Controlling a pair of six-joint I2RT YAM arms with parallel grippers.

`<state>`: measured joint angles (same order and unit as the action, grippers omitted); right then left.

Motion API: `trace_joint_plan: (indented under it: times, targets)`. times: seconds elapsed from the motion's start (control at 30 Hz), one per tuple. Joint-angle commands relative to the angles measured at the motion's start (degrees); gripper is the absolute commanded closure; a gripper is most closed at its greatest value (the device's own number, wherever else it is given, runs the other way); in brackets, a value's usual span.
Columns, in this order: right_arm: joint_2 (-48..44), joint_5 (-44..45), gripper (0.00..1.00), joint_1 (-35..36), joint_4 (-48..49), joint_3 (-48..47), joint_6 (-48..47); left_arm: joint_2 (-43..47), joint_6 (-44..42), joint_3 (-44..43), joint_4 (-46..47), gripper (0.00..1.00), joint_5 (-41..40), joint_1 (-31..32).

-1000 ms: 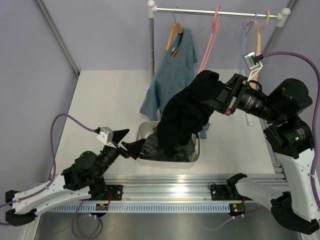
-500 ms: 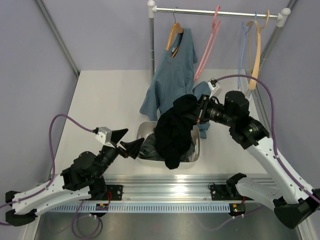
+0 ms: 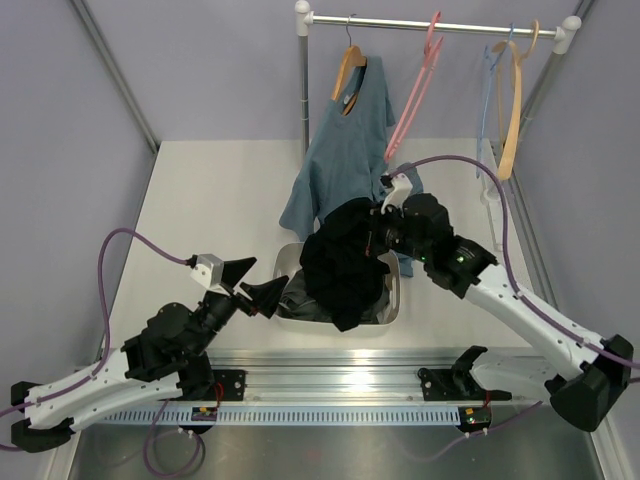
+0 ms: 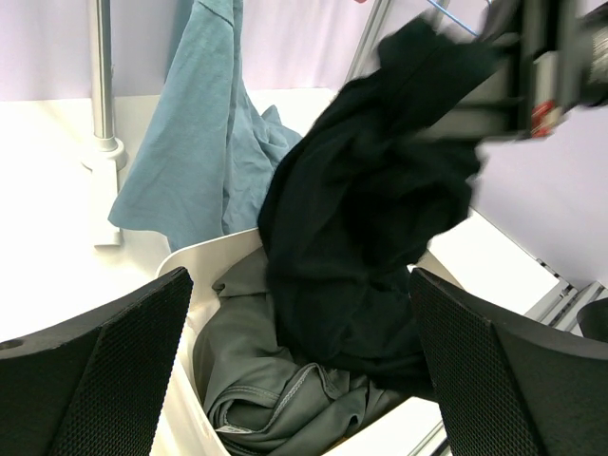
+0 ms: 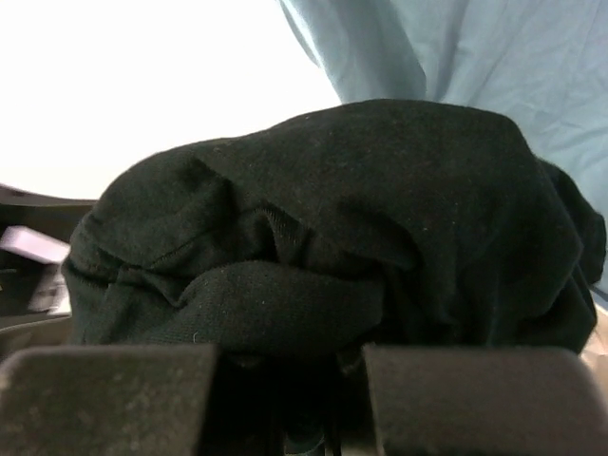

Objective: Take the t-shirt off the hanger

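Right pincer (image 5: 285, 399) was clamped on a bunch of the t-shirt (image 3: 345, 268), and black cloth bulged out between and above both fingers in my wrist view. The shirt hung from that grip in a crumpled mass. Its lower folds dropped into the bin (image 3: 283, 262), onto the grey clothes (image 4: 275, 399) lying there.

The hanger (image 3: 418, 95) was up on the rail (image 3: 430, 22), bare and well apart from the shirt. By my reckoning the removal itself was done and this was the drop-off. I held the cloth over the bin so that letting go would land it inside, not out on the table (image 3: 200, 200).

One fold appeared to trail across the near rim, and that could slide out.

My left pincer (image 3: 254, 286) sat spread wide just beside the bin's left wall, pinching nothing and aimed at the pile. I'd guess it was placed to tuck or catch.

The teal shirt (image 3: 345, 150) hung close behind my right wrist, and snagging it was the risk.
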<state>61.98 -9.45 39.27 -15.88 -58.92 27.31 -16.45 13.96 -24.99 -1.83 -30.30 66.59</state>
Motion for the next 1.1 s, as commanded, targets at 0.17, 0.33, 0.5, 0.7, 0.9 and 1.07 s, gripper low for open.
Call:
trace_joint_plan:
  times: [0.17, 0.33, 0.5, 0.7, 0.9, 1.07]
  targets:
    - [13.8, 16.2, 1.00, 11.4, 6.9, 3.7, -4.9, 1.3, 0.4, 0.3, 2.0, 0.01, -3.8, 0.1]
    - [19.3, 24.4, 1.00, 15.0, 4.6, 3.6, -2.1, 1.8, 0.4, 0.4, 2.0, 0.01, -3.7, 0.1]
    - [22.5, 29.1, 0.99, 19.2, 1.6, 8.3, 6.4, 1.7, 0.5, 0.5, 2.0, 0.01, -4.1, 0.1]
    - [24.9, 31.5, 0.96, 20.3, 0.2, 12.9, 11.0, 1.8, 0.8, 0.6, 2.0, 0.01, -4.1, 0.1]
    - [19.2, 32.6, 0.51, 22.3, -3.8, 11.1, 9.9, 1.6, 0.5, 0.6, 2.0, 0.01, -4.9, 0.1]
    - [11.9, 35.6, 0.39, 22.4, -13.4, 4.5, 8.8, 1.6, 0.5, 0.6, 2.0, 0.01, -5.2, 0.1]
